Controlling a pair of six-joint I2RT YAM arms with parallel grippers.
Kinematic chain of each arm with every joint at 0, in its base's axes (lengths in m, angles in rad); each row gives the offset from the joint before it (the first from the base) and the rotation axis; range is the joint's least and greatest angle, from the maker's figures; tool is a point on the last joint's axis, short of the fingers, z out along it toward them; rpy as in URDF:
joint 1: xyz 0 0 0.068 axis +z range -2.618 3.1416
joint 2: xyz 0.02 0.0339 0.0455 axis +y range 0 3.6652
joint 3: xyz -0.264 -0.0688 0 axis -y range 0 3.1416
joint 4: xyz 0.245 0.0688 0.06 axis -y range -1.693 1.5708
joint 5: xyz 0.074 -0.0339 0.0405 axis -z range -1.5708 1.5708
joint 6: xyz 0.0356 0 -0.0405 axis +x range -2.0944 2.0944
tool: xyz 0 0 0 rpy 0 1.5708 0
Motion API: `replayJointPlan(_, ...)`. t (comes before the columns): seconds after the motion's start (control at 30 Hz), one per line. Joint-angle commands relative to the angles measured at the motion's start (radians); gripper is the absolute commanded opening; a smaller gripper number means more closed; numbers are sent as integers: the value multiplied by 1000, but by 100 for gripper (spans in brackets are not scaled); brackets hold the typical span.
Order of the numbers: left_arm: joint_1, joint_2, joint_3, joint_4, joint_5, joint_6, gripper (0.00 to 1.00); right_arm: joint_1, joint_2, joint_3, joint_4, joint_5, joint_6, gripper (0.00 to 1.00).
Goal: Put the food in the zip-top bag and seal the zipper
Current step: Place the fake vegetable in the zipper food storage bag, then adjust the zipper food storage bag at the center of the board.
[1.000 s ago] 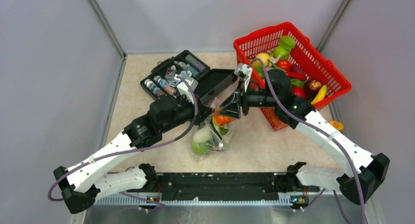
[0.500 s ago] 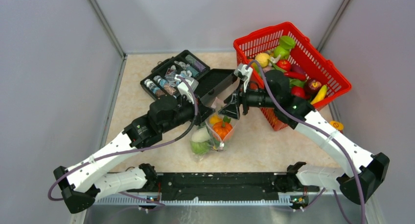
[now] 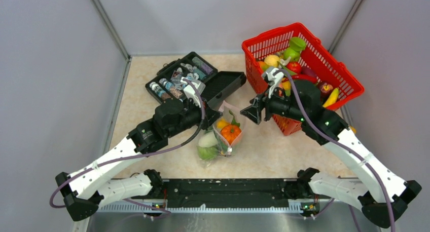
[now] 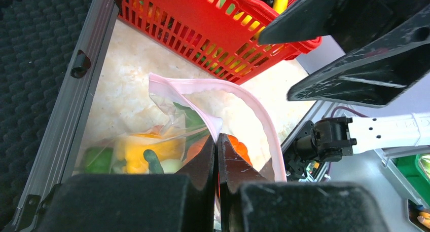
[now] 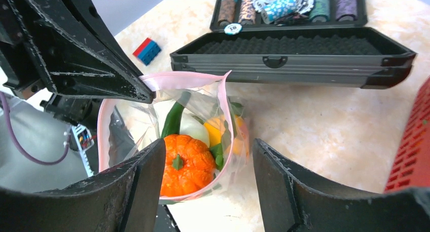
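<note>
The zip-top bag (image 3: 221,138) lies mid-table with its mouth held open. My left gripper (image 3: 213,116) (image 4: 218,139) is shut on the left side of the pinkish zipper (image 4: 265,113). Inside the bag lies food: an orange pumpkin-like piece (image 5: 185,163) (image 3: 230,134), a yellow piece (image 4: 139,148), a white one (image 3: 208,140) and green ones. My right gripper (image 3: 252,113) (image 5: 208,152) hangs just right of the bag's mouth, open and empty. More food (image 3: 294,67) fills the red basket.
The red mesh basket (image 3: 334,95) stands at the back right, close behind my right wrist. An open black case (image 3: 223,86) with stacks of poker chips (image 3: 167,87) sits behind the bag. A small blue-and-red block (image 5: 147,50) lies on the table.
The right gripper let the orange piece drop into the bag, opened wider, and drew back to the right toward the basket. The left gripper stayed shut on the bag's edge.
</note>
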Motion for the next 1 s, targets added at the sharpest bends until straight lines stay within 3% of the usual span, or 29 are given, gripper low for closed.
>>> replayJointPlan(0.0, -2, -5, 37, 67, -16, -4, 0, 11, 38, -36, -66, 82, 70, 62)
replayJointPlan(0.2, -2, 0, 39, 62, -17, -4, 0, 11, 131, -96, 8, 41, 178, 55)
replayJointPlan(0.33, -2, 0, 39, 56, -16, -5, 0, 11, 162, -93, 18, 44, 190, 38)
replayJointPlan(0.5, -2, 3, 35, 50, -18, -6, 0, 11, 125, -86, 31, 59, 183, 6)
replayJointPlan(0.57, -2, 9, 36, 45, -20, -6, 0, 11, 98, -82, 36, 91, 179, 0)
replayJointPlan(0.9, -2, 1, 41, 62, -16, -6, 0, 10, -14, -43, 45, 177, 144, 0)
replayJointPlan(0.97, -2, -7, 42, 73, 42, 4, 1, 10, -21, -35, 38, 173, 144, 0)
